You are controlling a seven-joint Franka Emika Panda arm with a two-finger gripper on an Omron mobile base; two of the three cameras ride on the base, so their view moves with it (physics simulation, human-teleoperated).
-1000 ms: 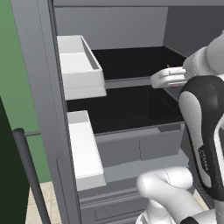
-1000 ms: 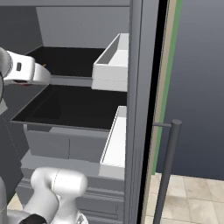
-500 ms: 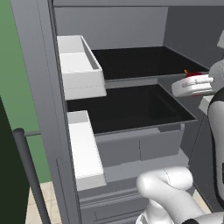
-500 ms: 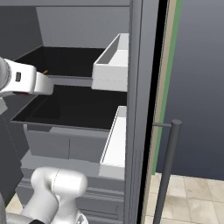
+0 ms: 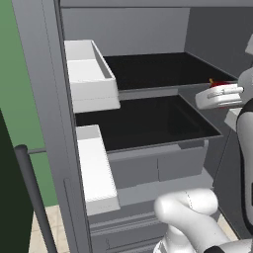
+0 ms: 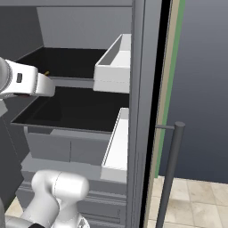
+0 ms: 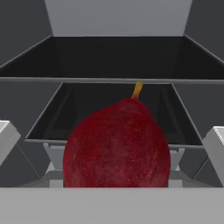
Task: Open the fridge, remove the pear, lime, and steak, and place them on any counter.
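The grey fridge (image 5: 148, 29) stands open in front of me, its two black shelves (image 5: 143, 118) bare. In the hand view the dark red pear (image 7: 117, 146) looms large at the centre, its yellow stem pointing up, held just outside the shelves. My gripper (image 5: 211, 92) is shut on the pear, a sliver of which (image 5: 216, 84) peeks over the white hand at the fridge's right side. From the right base view the gripper (image 6: 46, 81) sits at the left, level with the upper shelf. Lime, steak and counter are out of view.
White door bins (image 5: 89, 74) hang on the open left door, another bin (image 5: 96, 168) below. Two grey drawers (image 5: 158, 165) sit under the lower shelf. A dark bar handle (image 6: 171, 173) stands beside the right door edge (image 6: 144, 111). My own arm's base (image 5: 190, 212) is low in front.
The hand has drawn back out of the fridge with the pear, shifting right in the left base view and slightly down in the right base view.
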